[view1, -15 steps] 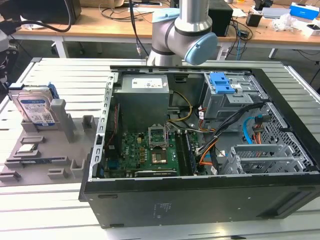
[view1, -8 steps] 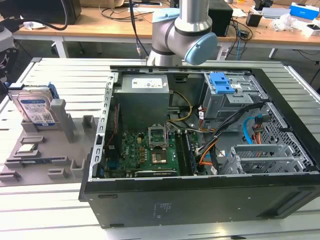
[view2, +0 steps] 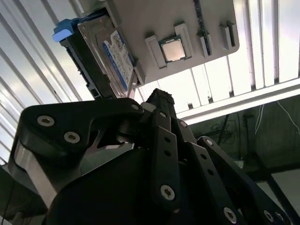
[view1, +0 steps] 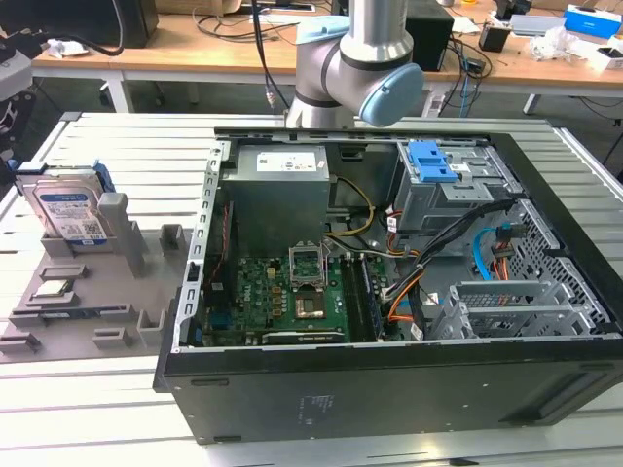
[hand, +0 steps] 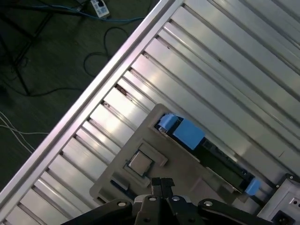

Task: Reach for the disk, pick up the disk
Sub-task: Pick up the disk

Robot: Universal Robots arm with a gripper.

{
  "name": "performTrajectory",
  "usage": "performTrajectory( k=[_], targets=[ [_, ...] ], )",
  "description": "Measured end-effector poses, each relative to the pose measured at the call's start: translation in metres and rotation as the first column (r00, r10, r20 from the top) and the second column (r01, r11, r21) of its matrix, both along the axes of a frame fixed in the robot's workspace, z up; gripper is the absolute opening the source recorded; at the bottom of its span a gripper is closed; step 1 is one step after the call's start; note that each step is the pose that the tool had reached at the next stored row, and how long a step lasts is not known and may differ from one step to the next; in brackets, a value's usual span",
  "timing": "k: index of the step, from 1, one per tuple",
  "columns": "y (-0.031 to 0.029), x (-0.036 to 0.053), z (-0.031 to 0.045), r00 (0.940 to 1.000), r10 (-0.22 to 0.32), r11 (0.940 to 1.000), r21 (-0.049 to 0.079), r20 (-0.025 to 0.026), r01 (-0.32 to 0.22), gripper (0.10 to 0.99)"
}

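Pincer (hand: 162, 183) tips pressed together, gripping nothing, hovering over the grey fixture tray (view2: 150, 18); the disk (view2: 110, 54) stands on edge in that tray, ahead of the tips and apart from them, processor chip (view2: 174, 50) nearer

Electronics lab indicated: opened computer case (view1: 389, 399) laid on slatted aluminium table (view1: 127, 146), robot arm (view1: 355, 58) mounted behind, wooden benches (view1: 175, 49) strewn with cables (view1: 229, 24).

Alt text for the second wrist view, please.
The black gripper, holding nothing, points toward a silver metal hard disk in a blue plastic bracket, standing on edge in a grey plastic tray beside a small square silver processor chip.
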State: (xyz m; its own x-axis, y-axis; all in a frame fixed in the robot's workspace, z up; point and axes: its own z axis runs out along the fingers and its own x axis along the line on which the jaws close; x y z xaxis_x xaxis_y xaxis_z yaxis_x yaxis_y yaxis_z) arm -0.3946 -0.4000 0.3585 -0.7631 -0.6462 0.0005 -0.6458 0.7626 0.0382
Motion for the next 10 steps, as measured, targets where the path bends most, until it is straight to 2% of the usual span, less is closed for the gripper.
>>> performTrajectory(
  k=[5,8,10],
  targets=[
    [0.0000,0.0000,0.0000,0.9967,0.081,0.9967,0.000,0.0000,-0.081,0.102],
    [0.0000,0.0000,0.0000,0.9890,0.148,0.9890,0.000,0.0000,-0.148,0.102],
    [0.0000,0.0000,0.0000,0.9858,0.168,0.9858,0.000,0.0000,-0.168,0.102]
  ],
)
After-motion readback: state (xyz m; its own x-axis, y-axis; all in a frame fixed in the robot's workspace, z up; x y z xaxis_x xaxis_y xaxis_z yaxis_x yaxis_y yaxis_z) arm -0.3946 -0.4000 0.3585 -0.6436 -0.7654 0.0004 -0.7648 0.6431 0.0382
